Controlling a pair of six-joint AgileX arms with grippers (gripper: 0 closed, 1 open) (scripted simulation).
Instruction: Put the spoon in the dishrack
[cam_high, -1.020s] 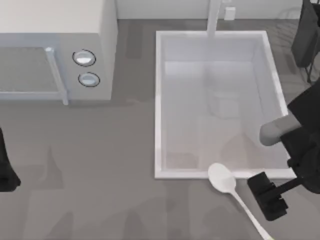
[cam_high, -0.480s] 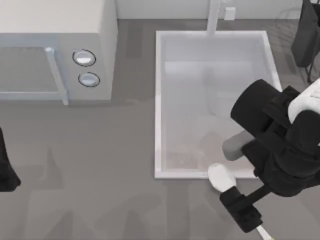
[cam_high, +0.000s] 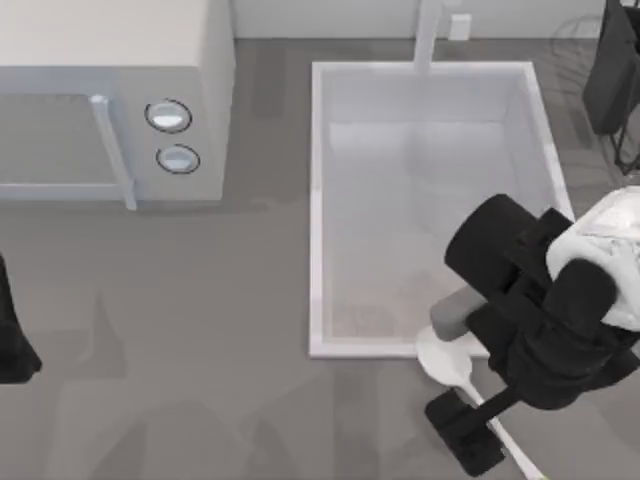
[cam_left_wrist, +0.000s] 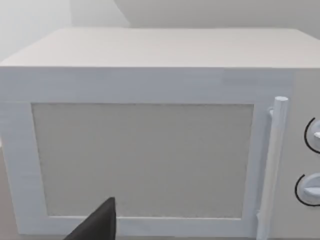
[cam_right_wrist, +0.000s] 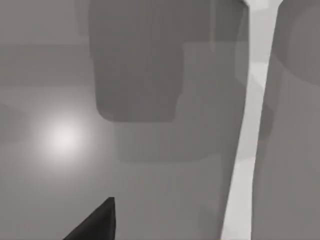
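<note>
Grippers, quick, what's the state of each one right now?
Left gripper: parked at the table's left edge; state cannot be told.
Right gripper: low over the spoon handle, near the sink's front rim; state cannot be told.

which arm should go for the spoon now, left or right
Right. The right gripper hangs over the spoon handle by the sink basin; the left arm sits parked at the table's far left edge.

Microwave (cam_high: 110, 100) left of sink basin (cam_high: 318, 200); spoon (cam_high: 447, 360) before basin; dishrack (cam_high: 612, 70) right.
</note>
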